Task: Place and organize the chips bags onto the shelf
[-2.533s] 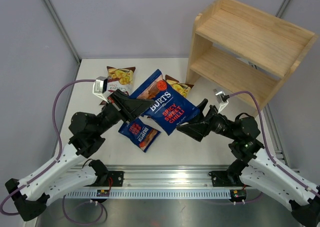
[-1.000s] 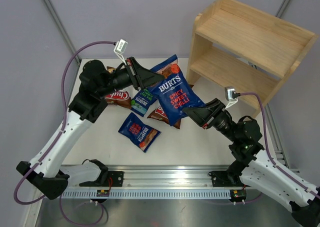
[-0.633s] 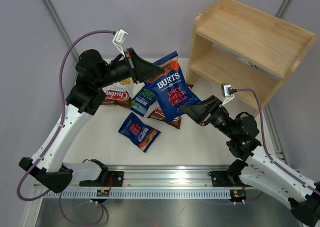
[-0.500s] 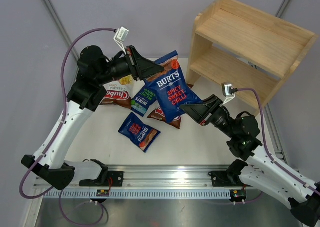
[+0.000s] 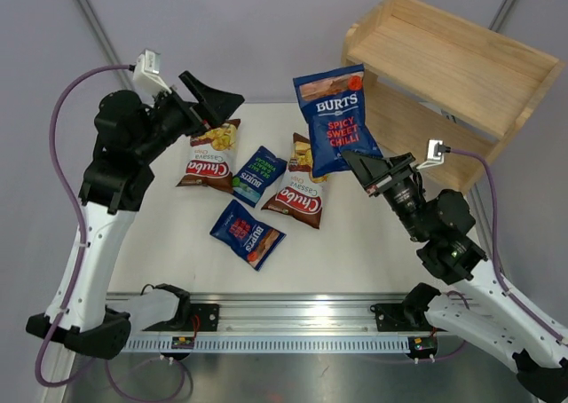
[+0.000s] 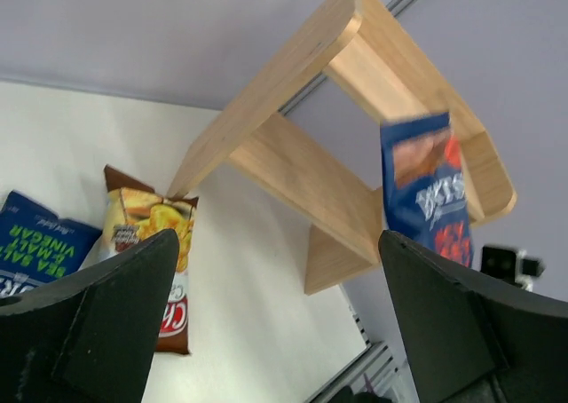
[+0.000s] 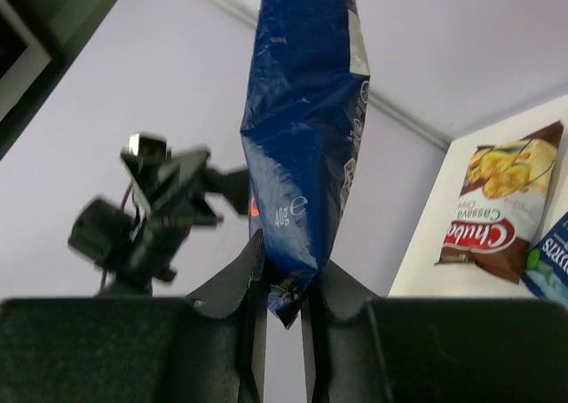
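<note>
1. R claw [image 5: 357,161] pressed together on bottom seam of big blue Burts bag [image 5: 334,117]; wrist view shows the pinch, bag rising straight up from it.
2. Bag held in air, off table [image 5: 373,243]. Long axis approx 12–6 in top view, top edge at 12.
3. Shelf [image 5: 444,66] lies approx 2 o'clock from bag. Bag's right edge overlaps shelf's left side panel in top view; touching or just in front, cannot tell.
4. L claw [image 5: 217,97] spread wide, empty, at 10 o'clock of table, well apart from bag. R arm much nearer shelf, so placing prob. falls to R.
5. Next move, judged: carry toward 2 o'clock past side panel onto a tier. Risk: bag pinched at bottom only, could flop over.
6. On table: two Chuba bags [image 5: 206,154], green small Burts [image 5: 259,174] between them, red small Burts [image 5: 248,234] at 6 of the group.
</note>
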Action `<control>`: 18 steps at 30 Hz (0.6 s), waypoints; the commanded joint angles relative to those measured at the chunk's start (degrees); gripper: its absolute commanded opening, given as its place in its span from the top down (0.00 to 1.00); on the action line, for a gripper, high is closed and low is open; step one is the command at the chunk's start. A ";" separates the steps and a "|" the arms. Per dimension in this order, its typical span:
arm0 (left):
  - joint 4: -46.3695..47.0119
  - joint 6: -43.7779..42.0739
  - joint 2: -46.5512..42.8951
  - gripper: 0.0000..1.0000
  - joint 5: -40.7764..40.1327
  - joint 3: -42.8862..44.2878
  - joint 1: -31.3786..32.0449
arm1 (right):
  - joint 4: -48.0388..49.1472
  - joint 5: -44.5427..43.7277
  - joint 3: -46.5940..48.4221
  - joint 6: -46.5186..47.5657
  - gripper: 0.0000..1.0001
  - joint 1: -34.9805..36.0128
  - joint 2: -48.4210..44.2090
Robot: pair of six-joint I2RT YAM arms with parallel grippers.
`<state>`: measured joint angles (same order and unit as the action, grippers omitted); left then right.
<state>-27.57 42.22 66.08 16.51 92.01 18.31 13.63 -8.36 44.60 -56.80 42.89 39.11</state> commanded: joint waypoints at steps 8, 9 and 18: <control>-12.05 -13.99 -18.07 0.01 -5.52 -19.58 0.06 | -10.11 -33.01 20.17 -3.76 1.00 0.44 11.06; -13.46 -15.05 -19.05 0.01 -6.05 -20.28 0.06 | -10.11 -35.12 22.44 -3.67 1.00 0.44 12.12; -18.92 -24.64 -27.67 0.01 4.75 -29.60 0.06 | -13.17 -53.69 37.99 -3.66 1.00 -2.97 26.35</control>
<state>-45.82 22.90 39.09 15.51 64.69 18.31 2.13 -51.22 75.92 -58.89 42.22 62.28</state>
